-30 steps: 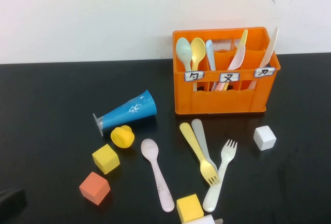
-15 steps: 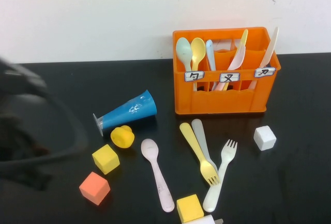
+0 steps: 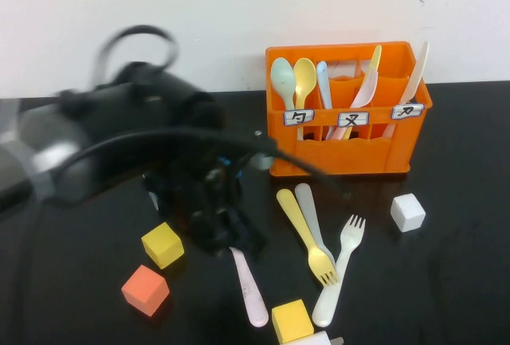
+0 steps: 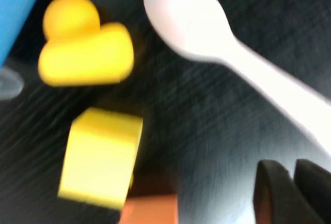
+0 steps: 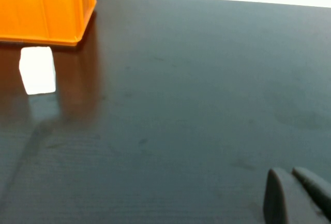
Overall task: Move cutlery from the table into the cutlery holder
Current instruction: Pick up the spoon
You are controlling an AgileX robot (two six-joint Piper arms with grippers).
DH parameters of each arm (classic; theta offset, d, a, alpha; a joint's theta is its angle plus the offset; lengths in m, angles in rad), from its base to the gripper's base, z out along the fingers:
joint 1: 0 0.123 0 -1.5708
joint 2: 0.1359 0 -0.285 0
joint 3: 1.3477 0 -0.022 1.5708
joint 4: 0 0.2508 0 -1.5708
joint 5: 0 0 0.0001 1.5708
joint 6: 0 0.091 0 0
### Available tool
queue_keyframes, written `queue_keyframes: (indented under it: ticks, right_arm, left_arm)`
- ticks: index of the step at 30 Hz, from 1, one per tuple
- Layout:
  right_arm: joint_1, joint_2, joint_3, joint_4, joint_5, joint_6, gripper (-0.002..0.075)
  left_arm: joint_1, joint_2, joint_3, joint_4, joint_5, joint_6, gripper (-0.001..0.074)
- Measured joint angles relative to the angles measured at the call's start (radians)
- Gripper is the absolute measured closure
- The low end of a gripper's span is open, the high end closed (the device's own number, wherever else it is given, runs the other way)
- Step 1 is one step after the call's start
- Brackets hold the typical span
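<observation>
Near edge first: the pale pink spoon (image 3: 249,285) lies flat on the black table (image 3: 446,281), handle toward the near edge, bowl hidden under the left gripper (image 3: 227,229), which hangs right over it. That gripper is barely open. Beside it, a yellow cube (image 3: 162,245) and an orange cube (image 3: 146,289). Right gripper (image 5: 297,195), fingers pressed together, hangs well above bare table. Toward the far edge stands the orange cutlery holder (image 3: 347,150)

Pink spoon (image 3: 249,285) flat on table (image 3: 454,281) (bowl hidden).
</observation>
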Motion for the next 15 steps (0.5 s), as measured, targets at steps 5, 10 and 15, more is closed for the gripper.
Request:
queue_keyframes:
  ticks: [5, 10, 15]
  right_arm:
    - [0.0, 0.0, 0.0, 0.0, 0.0, 0.0, 0.0729]
    - [0.0, 0.0, 0.0, 0.0, 0.0, 0.0, 0.0729]
    - [0.0, 0.0, 0.0, 0.0, 0.0, 0.0, 0.0729]
  left_arm:
    - [0.0, 0.14, -0.086, -0.002, -0.026, -0.214, 0.0484]
    - [0.008, 0.202, -0.094, -0.015, -0.083, -0.465, 0.0362]
    - [0.026, 0.233, -0.094, -0.029, -0.113, -0.645, 0.0345]
